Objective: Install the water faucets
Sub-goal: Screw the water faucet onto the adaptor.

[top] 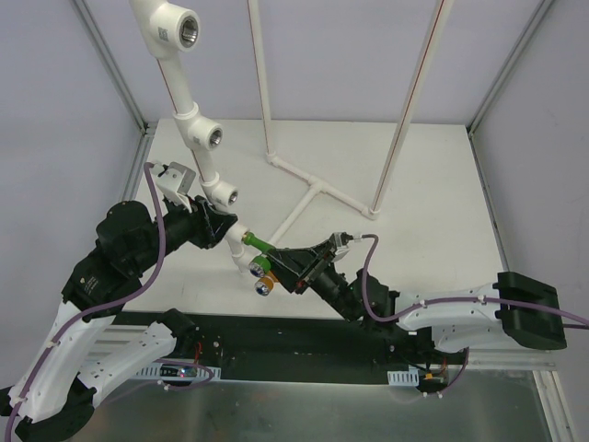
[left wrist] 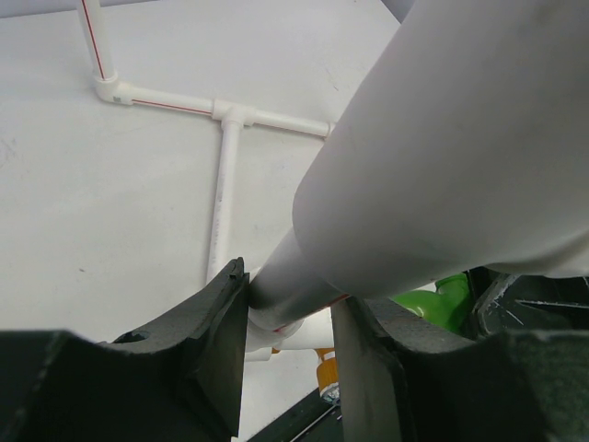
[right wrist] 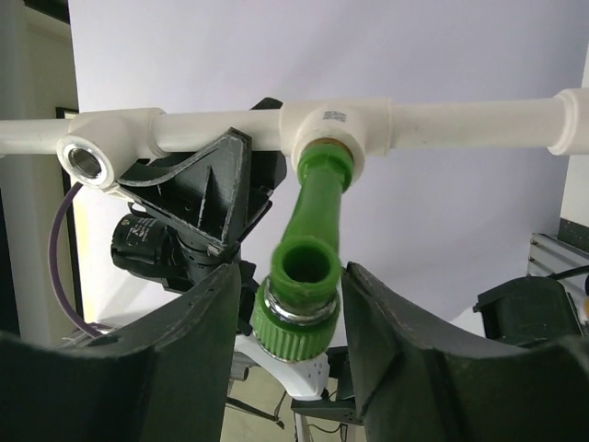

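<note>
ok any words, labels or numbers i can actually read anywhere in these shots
Nothing legible in any view.
Small grey print on the tee fitting holding the green faucet: too small to read.
Grey mark on the topmost tee: blurred, unreadable.

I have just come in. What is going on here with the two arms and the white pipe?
The left gripper clamps the white pipe, apparently to hold it steady. The right gripper is opening around the green faucet, whose far end sits in the threaded opening of a tee fitting on that pipe. The faucet stands at a tilt to the fitting, so it looks started but probably not fully screwed in.
</note>
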Tool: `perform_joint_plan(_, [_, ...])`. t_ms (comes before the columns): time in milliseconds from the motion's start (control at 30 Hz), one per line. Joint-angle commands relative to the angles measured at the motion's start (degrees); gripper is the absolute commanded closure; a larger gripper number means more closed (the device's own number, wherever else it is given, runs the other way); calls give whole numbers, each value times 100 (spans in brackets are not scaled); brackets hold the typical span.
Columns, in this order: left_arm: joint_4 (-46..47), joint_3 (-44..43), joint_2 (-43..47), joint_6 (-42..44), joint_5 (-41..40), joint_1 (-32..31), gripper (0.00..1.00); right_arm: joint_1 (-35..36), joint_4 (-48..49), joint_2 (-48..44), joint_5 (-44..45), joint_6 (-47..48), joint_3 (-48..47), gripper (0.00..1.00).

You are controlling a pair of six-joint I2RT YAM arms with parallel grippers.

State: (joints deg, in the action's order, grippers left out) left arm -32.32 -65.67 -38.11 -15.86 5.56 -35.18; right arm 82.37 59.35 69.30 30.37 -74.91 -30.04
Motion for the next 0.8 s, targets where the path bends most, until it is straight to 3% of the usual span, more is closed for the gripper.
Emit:
perform_joint_plan(0, [-319, 54, -48, -480, 226, -7, 100, 51, 902, -223, 56, -269, 384, 45])
perform_joint_plan(333, [-319, 81, -30, -497, 200, -7, 100, 51, 121, -1374, 487, 275, 1175, 40])
perform_joint_plan(433, [-319, 81, -13, -497, 191, -15, 100, 51, -212, -1988, 759, 1002, 1527, 39])
perform_joint_plan(567, [-319, 72, -39, -497, 200, -7, 100, 34, -1588, -3139, 830, 3687, 1450, 39])
perform_joint_plan(633, [-319, 72, -48, -488, 208, -7, 100, 25, -2767, -3571, 856, 5557, 1055, 38])
perform_joint_plan(767, [-319, 46, -100, -462, 217, -6, 100, 34, -3667, -3897, 323, 9292, 667, 37])
